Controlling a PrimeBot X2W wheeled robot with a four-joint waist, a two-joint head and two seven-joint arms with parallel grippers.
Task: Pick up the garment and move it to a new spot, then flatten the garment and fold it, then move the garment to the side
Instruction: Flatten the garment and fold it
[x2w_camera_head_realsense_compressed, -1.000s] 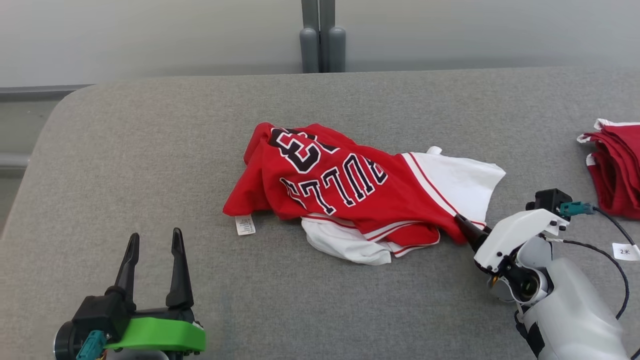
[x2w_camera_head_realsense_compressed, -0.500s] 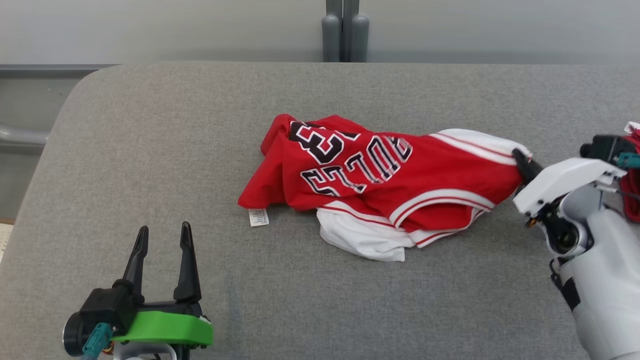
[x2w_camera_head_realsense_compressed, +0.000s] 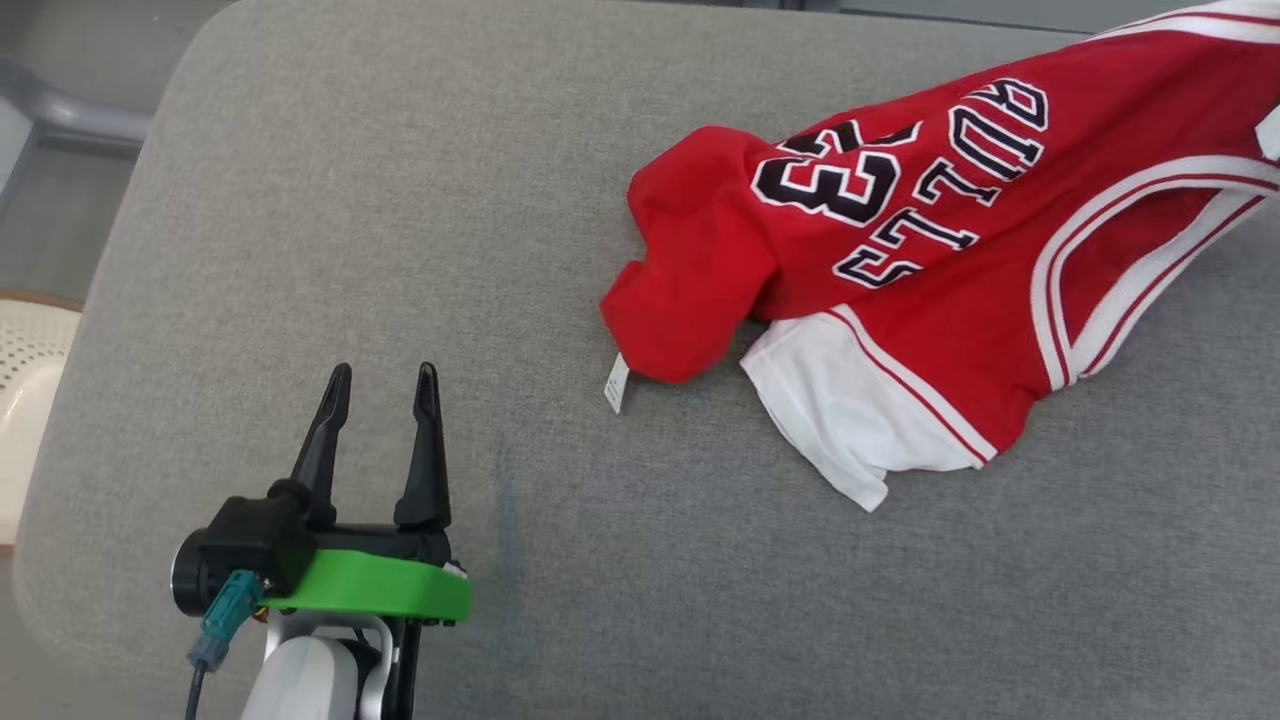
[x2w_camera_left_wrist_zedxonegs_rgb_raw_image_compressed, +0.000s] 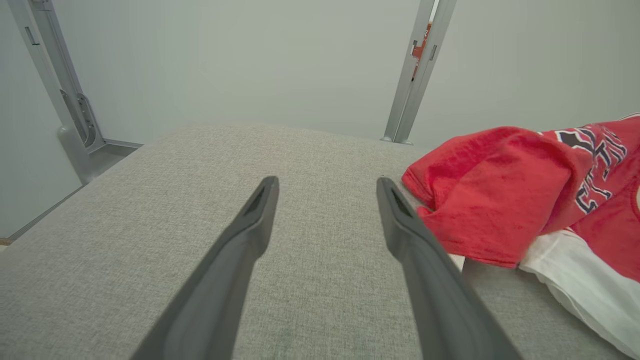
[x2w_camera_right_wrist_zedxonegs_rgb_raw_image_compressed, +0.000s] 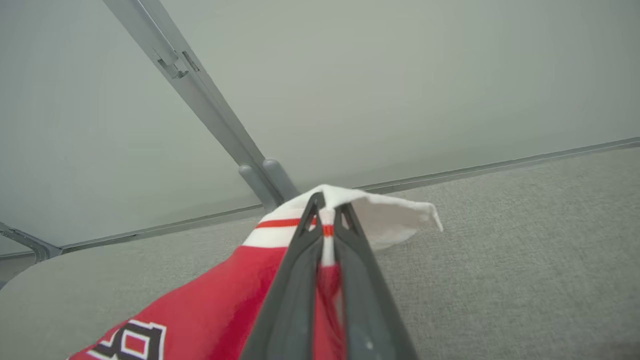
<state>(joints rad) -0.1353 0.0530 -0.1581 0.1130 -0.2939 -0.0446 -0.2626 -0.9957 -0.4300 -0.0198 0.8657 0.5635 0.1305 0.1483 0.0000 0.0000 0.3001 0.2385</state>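
Note:
The garment (x2w_camera_head_realsense_compressed: 930, 260) is a red and white jersey with black lettering, stretched from the middle of the grey table toward the upper right of the head view. My right gripper (x2w_camera_right_wrist_zedxonegs_rgb_raw_image_compressed: 327, 210) is shut on its white, red-striped edge (x2w_camera_right_wrist_zedxonegs_rgb_raw_image_compressed: 330, 200), which is held up off the table. Part of the garment (x2w_camera_left_wrist_zedxonegs_rgb_raw_image_compressed: 505, 195) lies bunched just to the right of my left gripper's fingers in the left wrist view. My left gripper (x2w_camera_head_realsense_compressed: 380, 378) stands open over the table's front left, apart from the garment, with nothing between its fingers (x2w_camera_left_wrist_zedxonegs_rgb_raw_image_compressed: 255, 215).
The grey padded table (x2w_camera_head_realsense_compressed: 400, 200) spreads wide to the left and front of the garment. A small white label (x2w_camera_head_realsense_compressed: 617, 383) hangs at the garment's left end. A pale perforated object (x2w_camera_head_realsense_compressed: 25, 370) sits beyond the table's left edge. Grey wall posts (x2w_camera_left_wrist_zedxonegs_rgb_raw_image_compressed: 417, 70) stand behind the table.
My right gripper has shut on the garment's edge and pulled it up and to the right, stretching it out. The head camera has swung, shifting the whole picture. My left gripper stays open.

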